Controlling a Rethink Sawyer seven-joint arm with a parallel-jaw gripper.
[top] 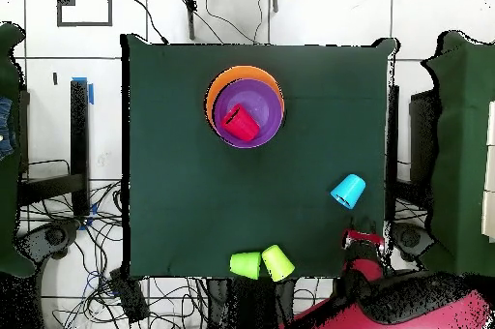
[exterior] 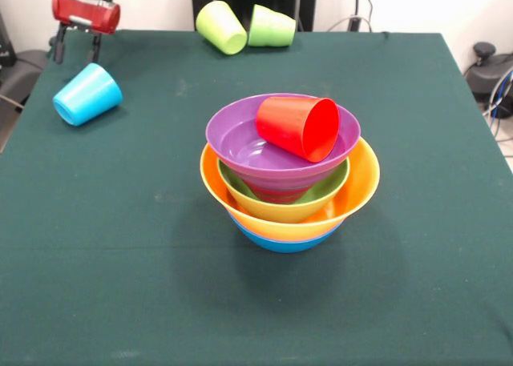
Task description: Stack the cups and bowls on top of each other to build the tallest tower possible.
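The gripper (exterior: 77, 47) shows only partly at the top left corner of the front view, its red and black body cut off by the edge; two dark fingers (exterior: 59, 46) hang apart with nothing between them, so it is released and empty, just above the tabletop (exterior: 120, 286) and near the sky blue cup (exterior: 86, 94), which lies on its side. In the overhead view the gripper (top: 362, 239) sits at the tabletop's edge, mostly merged with the red arm. The tower (exterior: 288, 174) stands near the middle of the green cloth: a blue bowl (exterior: 284, 242) at the bottom, of which only a thin rim shows, then the large orange bowl (exterior: 357, 186), a green bowl (exterior: 321, 191) nested in it, a sliver of red bowl (exterior: 276, 195) barely visible inside that, and a purple bowl (exterior: 240, 138) on top. Whether a second purple bowl lies beneath it cannot be told. Inside the purple bowl the red cup (exterior: 298, 126) lies tilted on its side. At the far edge the yellow-green cup (exterior: 221, 26) and the green cup (exterior: 272, 26) lie on their sides, touching.
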